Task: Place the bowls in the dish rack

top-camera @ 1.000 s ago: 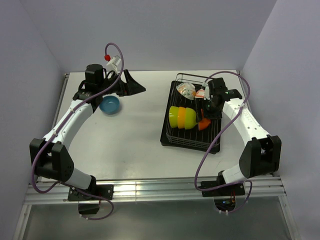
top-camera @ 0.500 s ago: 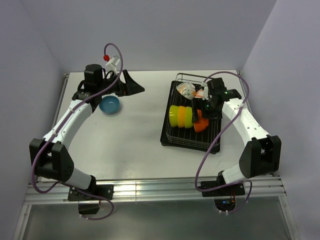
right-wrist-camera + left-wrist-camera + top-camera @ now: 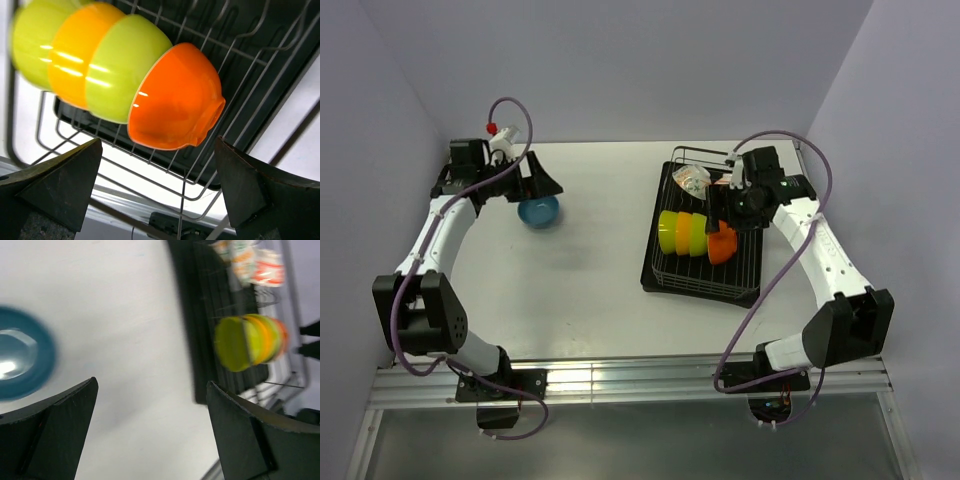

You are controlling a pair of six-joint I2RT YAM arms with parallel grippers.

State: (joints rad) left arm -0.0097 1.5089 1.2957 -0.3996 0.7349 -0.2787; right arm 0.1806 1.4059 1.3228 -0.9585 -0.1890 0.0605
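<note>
Standing in a row: four bowls point(image 3: 685, 234) in the dish rack point(image 3: 654, 272), a blue bowl point(image 3: 539, 212) out on the table point(image 3: 580, 290)

I am working both arms from afar. My right gripper point(image 3: 158, 141) is hanging over the middle of the rack with its jaws spread wide and nothing between them. Just beyond its fingers point(image 3: 60, 185), a salmon-red bowl point(image 3: 175, 97) is resting on edge among the wires, base pointing right, leaning against a lime green bowl point(image 3: 122, 67). An orange bowl point(image 3: 70, 50) and a second green bowl point(image 3: 30, 45) are lining up behind it, all four nested together. A white bowl point(image 3: 692, 180) with coloured marks is lying at the rack's far end. Across the table, well apart from the rack, the blue bowl is sitting upright. My left gripper point(image 3: 151, 385) is hovering near it, jaws also wide and holding nothing, the bowl lying outside its fingers.
</note>
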